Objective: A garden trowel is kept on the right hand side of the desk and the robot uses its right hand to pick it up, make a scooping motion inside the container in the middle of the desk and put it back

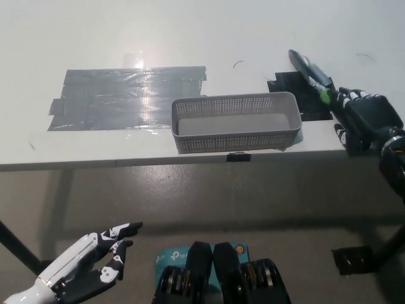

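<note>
The garden trowel (pixel 310 73) has a silver blade and a green handle. It points up and to the left over the black tape patch (pixel 297 95) at the desk's right. My black right hand (pixel 364 117) is letting go of the green handle, at the desk's right front edge. The grey mesh container (pixel 235 121) stands in the middle of the desk, left of the trowel and apart from it. Below the desk, at the lower left, my white left hand (pixel 88 269) rests open.
A wide patch of grey tape (pixel 126 95) covers the desk left of the container. The desk's front edge (pixel 126 163) runs across the picture. A small black piece (pixel 354 258) lies on the floor at the lower right.
</note>
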You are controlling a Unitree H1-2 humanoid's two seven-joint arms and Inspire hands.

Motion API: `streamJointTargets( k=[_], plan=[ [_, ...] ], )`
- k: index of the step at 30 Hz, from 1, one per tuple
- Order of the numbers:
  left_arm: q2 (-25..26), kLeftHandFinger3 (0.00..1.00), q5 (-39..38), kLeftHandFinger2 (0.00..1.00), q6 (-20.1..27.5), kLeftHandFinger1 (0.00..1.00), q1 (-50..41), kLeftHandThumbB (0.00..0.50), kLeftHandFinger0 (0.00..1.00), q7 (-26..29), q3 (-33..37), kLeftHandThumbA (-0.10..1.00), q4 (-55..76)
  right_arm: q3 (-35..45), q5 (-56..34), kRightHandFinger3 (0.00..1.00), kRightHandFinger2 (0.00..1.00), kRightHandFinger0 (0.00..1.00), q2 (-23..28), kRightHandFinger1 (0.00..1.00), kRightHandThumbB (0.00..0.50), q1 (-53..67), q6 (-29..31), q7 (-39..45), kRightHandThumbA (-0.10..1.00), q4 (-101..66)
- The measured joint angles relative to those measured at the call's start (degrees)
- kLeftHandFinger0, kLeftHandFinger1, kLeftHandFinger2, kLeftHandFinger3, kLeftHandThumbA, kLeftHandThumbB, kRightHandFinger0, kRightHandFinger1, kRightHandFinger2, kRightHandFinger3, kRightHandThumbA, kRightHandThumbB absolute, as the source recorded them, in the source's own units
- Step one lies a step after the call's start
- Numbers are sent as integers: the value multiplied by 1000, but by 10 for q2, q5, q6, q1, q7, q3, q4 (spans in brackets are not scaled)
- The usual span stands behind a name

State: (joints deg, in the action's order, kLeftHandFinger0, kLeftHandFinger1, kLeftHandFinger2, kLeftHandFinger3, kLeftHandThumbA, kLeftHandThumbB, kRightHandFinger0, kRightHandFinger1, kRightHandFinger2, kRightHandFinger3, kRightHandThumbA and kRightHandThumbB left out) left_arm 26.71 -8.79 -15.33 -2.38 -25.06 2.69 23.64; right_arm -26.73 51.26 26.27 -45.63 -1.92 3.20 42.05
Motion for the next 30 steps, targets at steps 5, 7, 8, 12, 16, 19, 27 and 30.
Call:
streamJointTargets(
  k=[5,7,8,12,16,19,27,30],
  plan=[
    [0,1000,0,1000,0,1000,0,54,960,0,0,803,0,0,-15,1000,1000,1000,1,1000,500,0,-27,60,942,-37],
    [0,1000,1,1000,0,1000,0,53,959,0,0,812,0,1,-22,1000,1000,1000,3,1000,500,0,-39,85,979,-56],
    [0,1000,1,1000,0,1000,0,53,960,0,0,811,0,1,-25,1000,1000,1000,4,1000,500,0,-46,98,980,-67],
    [0,1000,1,1000,0,1000,0,45,965,0,0,810,0,3,-39,1000,1000,1000,14,1000,500,1,-69,147,1000,-114],
    [0,1000,1,1000,0,1000,-4,47,965,0,0,804,0,10,-48,1000,1000,1000,33,1000,500,1,-93,192,980,-175],
    [0,1000,1,1000,0,1000,-8,59,988,0,0,797,1,36,-63,1000,1000,1000,57,1000,500,1,-115,234,955,-237],
    [0,1000,1,1000,0,1000,-13,64,998,0,0,786,0,149,-101,1000,1000,1000,97,1000,408,52,-157,272,708,-420],
    [0,1000,1,1000,-1,1000,-14,68,1000,0,0,792,0,184,-106,1000,1000,1000,91,1000,287,128,-166,272,588,-496]
  ],
)
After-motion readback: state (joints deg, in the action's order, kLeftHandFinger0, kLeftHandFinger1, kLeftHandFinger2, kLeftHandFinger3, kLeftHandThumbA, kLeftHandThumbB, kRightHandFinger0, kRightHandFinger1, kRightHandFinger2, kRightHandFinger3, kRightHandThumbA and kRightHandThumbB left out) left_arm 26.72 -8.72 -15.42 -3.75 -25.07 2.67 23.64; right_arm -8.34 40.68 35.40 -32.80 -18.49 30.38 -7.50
